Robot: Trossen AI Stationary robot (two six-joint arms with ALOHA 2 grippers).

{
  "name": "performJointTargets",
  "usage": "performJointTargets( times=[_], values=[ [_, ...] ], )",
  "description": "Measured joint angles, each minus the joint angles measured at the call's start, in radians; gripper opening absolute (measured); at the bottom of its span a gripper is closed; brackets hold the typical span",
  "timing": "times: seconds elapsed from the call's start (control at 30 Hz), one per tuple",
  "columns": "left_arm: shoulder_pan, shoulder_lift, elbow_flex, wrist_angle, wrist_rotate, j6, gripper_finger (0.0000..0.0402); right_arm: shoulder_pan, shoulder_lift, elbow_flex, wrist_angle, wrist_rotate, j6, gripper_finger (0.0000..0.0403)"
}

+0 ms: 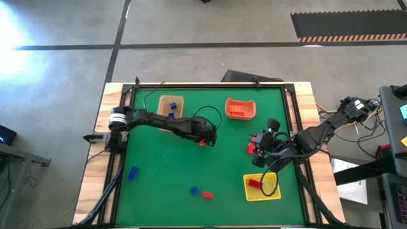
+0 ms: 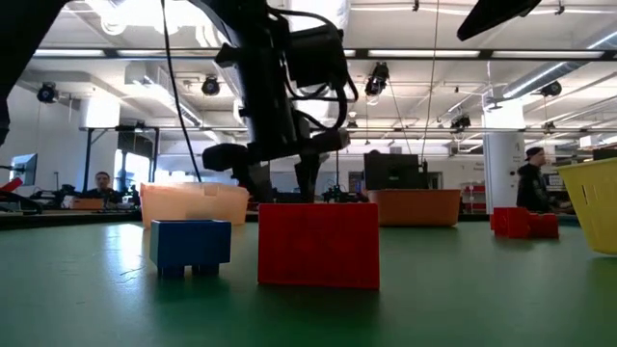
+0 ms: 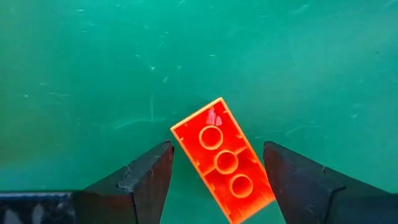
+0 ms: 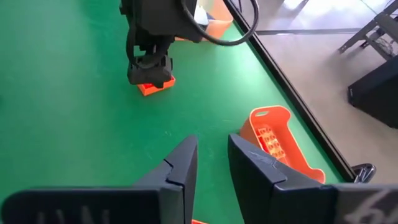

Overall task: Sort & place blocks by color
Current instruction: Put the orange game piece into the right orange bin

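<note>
Left pincer (image 3: 214, 177) hovered near bench (image 1: 191, 165) centre, fingers apart astride orange brick (image 3: 224, 160), set to grip for orange bin (image 1: 240, 109) at 1 o'clock. Right pincer (image 4: 211, 165) at 3 o'clock, fingers narrowly apart, empty, red bricks (image 1: 252, 147) just below.

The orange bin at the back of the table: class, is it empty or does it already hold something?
Not empty. The orange bin holds orange blocks, seen from above and in the right wrist view.
</note>
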Motion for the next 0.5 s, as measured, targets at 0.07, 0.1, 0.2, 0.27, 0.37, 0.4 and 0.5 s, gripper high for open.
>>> performJointTargets(
  times=[0.07,0.1,0.2,0.27,0.37,0.4,0.5],
  values=[
    [0.000,0.010,0.000,0.004,0.000,0.002,0.0233,0.000,-0.002,-0.001,-0.001,-0.001,0.000,0.0077],
    [0.000,0.016,0.000,0.008,-0.001,0.002,0.0233,0.000,-0.004,-0.001,0.000,-0.001,0.000,0.0077],
    [0.000,0.034,-0.005,0.028,-0.005,0.003,0.0233,0.000,-0.008,-0.003,-0.001,-0.001,-0.001,0.0079],
    [0.000,0.039,-0.006,0.035,-0.005,0.003,0.0230,0.000,-0.009,-0.002,-0.001,-0.001,-0.008,0.0081],
    [0.000,0.039,-0.019,0.052,-0.005,0.003,0.0210,0.000,-0.011,-0.003,-0.001,-0.001,-0.008,0.0081],
    [0.000,0.039,-0.020,0.053,-0.006,0.003,0.0199,0.000,-0.012,-0.005,-0.002,-0.001,-0.008,0.0079],
    [0.000,0.039,-0.020,0.053,-0.008,0.003,0.0157,0.000,-0.014,-0.005,-0.001,-0.001,-0.008,0.0074]
  ],
)
